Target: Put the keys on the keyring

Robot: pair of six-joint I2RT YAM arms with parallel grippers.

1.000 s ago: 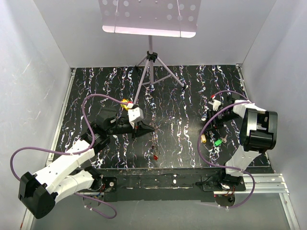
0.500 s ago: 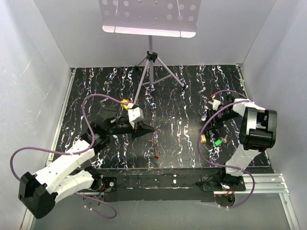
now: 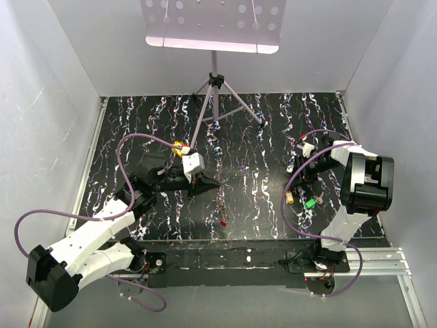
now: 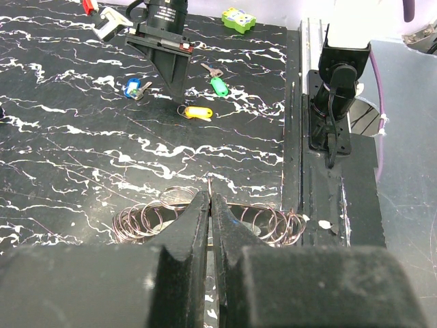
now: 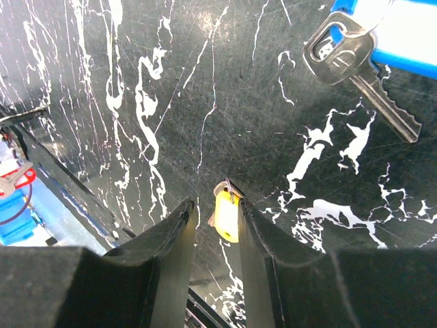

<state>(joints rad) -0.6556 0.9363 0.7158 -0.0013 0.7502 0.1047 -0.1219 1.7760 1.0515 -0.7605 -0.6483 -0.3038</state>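
The left gripper (image 4: 209, 197) holds its jaws clenched over the keyring (image 4: 147, 219). The right gripper (image 5: 214, 205) holds its jaws released, straddling the yellow key (image 5: 226, 216).

Tripod stand (image 3: 214, 96) at black marbled table's (image 3: 259, 198) far edge; yellow-green dotted cube (image 4: 238, 19).

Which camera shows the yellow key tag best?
Right wrist: the yellow key tag sits close up, framed by the right tool. Left wrist shows it whole but small; the top view, just a speck.

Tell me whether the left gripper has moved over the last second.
No. Seen from above, the left gripper keeps its place relative to the tripod.
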